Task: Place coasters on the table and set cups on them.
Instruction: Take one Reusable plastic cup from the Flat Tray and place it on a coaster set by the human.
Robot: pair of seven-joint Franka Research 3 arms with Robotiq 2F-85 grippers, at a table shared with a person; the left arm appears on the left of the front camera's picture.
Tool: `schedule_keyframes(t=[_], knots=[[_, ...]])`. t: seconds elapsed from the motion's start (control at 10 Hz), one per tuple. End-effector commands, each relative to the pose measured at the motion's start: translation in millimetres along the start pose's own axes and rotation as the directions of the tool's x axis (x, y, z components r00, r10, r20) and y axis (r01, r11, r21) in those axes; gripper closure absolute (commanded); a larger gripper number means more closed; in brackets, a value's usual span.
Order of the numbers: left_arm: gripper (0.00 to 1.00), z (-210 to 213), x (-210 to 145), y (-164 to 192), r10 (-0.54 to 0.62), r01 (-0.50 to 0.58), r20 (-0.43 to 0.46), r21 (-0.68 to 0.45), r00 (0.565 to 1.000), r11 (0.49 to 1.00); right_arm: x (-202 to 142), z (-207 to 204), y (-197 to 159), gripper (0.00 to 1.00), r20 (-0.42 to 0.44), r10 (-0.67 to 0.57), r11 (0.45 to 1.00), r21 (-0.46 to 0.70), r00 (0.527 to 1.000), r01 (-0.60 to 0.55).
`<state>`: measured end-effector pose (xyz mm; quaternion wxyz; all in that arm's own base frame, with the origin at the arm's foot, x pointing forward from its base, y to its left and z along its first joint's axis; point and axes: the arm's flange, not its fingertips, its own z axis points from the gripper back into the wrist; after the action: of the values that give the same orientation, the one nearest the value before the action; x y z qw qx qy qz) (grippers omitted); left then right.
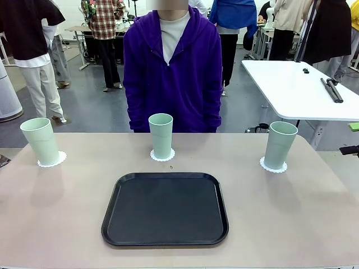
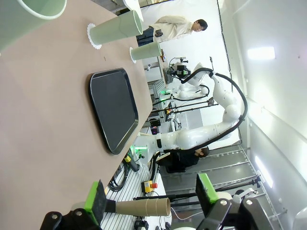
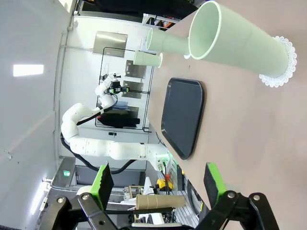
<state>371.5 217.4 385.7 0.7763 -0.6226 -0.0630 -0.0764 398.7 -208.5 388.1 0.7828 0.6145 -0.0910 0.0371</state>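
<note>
Three pale mint-green cups stand upright in a row across the far half of the beige table (image 1: 56,213), each on a white lacy coaster. The left cup (image 1: 40,141) sits on its coaster (image 1: 53,161), the middle cup (image 1: 161,136) on its coaster (image 1: 162,156), the right cup (image 1: 279,144) on its coaster (image 1: 273,166). My left gripper (image 2: 151,199) is open and empty, back from the table's left end, with the left cup (image 2: 14,24) close by. My right gripper (image 3: 158,184) is open and empty too, off the right end, facing the right cup (image 3: 240,43) and its coaster (image 3: 280,67).
A black rounded-corner tray (image 1: 165,208) lies bare at the table's near middle. A person in a purple hoodie (image 1: 171,73) stands at the far edge behind the middle cup, arms down. A white table (image 1: 297,84) stands beyond the right corner.
</note>
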Motion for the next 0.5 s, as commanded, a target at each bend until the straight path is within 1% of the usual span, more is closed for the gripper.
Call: schedule_keyframes(t=[0.0,0.4], knots=[[0.00,1.6,-0.8,-1.9,-0.008,0.008,0.002,-0.002,1.000,1.000,-0.1,-0.7,-0.7,0.00,-0.002,-0.003,1.000,0.000,1.000,0.003],[0.00,1.6,-0.8,-1.9,-0.008,0.008,0.002,-0.002,1.000,1.000,-0.1,-0.7,-0.7,0.00,-0.002,-0.003,1.000,0.000,1.000,0.003]])
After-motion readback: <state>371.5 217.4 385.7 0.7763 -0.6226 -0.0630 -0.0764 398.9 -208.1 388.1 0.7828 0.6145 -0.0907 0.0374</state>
